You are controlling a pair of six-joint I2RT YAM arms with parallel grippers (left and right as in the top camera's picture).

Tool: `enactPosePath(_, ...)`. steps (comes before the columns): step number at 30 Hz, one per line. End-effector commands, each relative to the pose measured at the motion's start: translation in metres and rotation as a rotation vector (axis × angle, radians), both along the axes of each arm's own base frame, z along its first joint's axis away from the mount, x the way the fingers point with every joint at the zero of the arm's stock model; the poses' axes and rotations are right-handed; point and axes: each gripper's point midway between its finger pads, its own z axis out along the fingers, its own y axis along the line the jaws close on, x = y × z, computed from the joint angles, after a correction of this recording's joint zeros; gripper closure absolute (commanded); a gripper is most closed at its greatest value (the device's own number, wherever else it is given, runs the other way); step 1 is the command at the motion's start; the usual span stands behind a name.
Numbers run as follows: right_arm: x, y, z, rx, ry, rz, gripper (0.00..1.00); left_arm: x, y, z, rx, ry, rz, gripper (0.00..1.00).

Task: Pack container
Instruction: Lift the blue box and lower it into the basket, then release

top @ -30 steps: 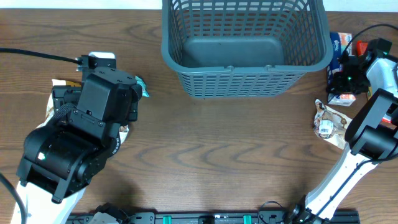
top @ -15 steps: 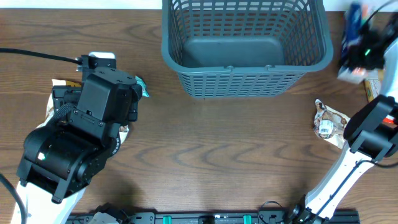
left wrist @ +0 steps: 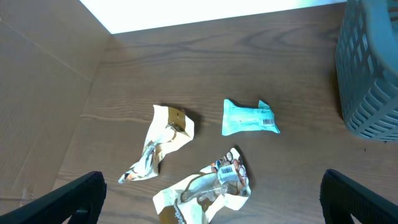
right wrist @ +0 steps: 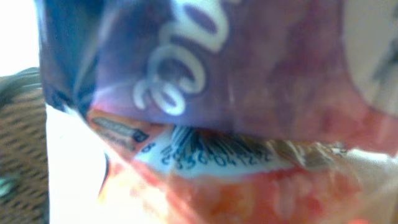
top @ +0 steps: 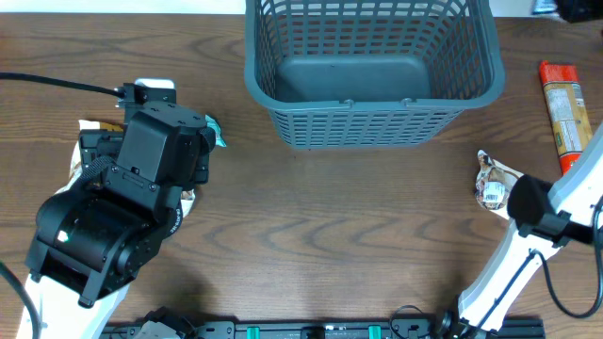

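Slotted lattice walls, a solid floor and a thick rolled rim mark the container [top: 372, 71], a large dark grey plastic basket standing on the wooden worktop [top: 330, 226], ahead and to the right of the left claw [left wrist: 212, 180] and to the left of the right claw [top: 573, 8]. From overhead all but its far rim shows, the walls flaring outward from floor to rim; the left wrist view catches only one rounded corner at its right edge. The left claw is released, its two dark fingers [left wrist: 68, 199] spread wide at the bottom corners of its own view, above the worktop. That view shows what the bulky left arm mostly hides from overhead: a teal packet [left wrist: 249, 118] ahead of the claw, a crumpled tan wrapper [left wrist: 158, 146] to that packet's left, and a second crumpled wrapper [left wrist: 208, 190], with a barcode, between the fingers and nearest the claw. Overhead, only a teal corner and edges of the crumpled wrappers peek out beside the arm. The right claw sits at the top right edge of the overhead view, mostly cut off. Its wrist view is filled by the purple packet [right wrist: 236, 74] it grasps, blurred by closeness, with white lettering, a barcode and an orange-red lower part. Overhead alone shows a long red packet [top: 563, 118] and a crumpled brown wrapper [top: 495, 184] on the worktop, back from the right claw toward its arm's base.
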Motion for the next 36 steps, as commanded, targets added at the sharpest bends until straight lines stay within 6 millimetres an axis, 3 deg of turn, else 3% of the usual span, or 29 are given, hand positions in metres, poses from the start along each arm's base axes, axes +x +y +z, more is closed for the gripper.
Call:
enactPosePath(1, -0.021, 0.071, 0.011, 0.001, -0.05, 0.292, 0.98, 0.0, 0.004, -0.001, 0.019, 0.004, 0.011, 0.01)
enactPosePath(5, -0.029, 0.115, -0.023, -0.035, 0.056, 0.438, 0.99, 0.0, 0.004, -0.001, 0.019, 0.004, 0.011, 0.01)
enactPosePath(8, -0.021, 0.128, -0.049, -0.078, 0.137, 0.44, 0.99, 0.0, 0.004, -0.001, 0.019, 0.004, 0.011, 0.01)
enactPosePath(15, -0.002, 0.132, -0.116, -0.135, 0.328, 0.413, 0.99, 0.0, 0.004, -0.001, 0.019, 0.004, 0.011, 0.01)
enactPosePath(22, 0.002, 0.131, -0.194, -0.098, 0.53, 0.423, 0.99, 0.0, 0.004, -0.001, 0.019, 0.004, 0.011, 0.01)
enactPosePath(29, -0.004, 0.124, -0.244, -0.125, 0.655, 0.402, 0.99, 0.0, 0.004, -0.001, 0.019, 0.004, 0.011, 0.01)
enactPosePath(33, -0.004, 0.124, -0.258, -0.122, 0.673, 0.403, 0.99, 0.0, 0.004, -0.001, 0.019, 0.004, 0.011, 0.01)
enactPosePath(34, -0.004, 0.123, -0.26, -0.124, 0.675, 0.401, 0.97, 0.0, 0.004, -0.001, 0.019, 0.004, 0.011, 0.01)
enactPosePath(35, -0.004, 0.122, -0.261, -0.13, 0.679, 0.397, 0.8, 0.0, 0.004, -0.001, 0.019, 0.004, 0.011, 0.01)
enactPosePath(36, -0.004, 0.12, -0.262, -0.139, 0.683, 0.389, 0.54, 0.0, 0.004, -0.001, 0.019, 0.004, 0.011, 0.01)
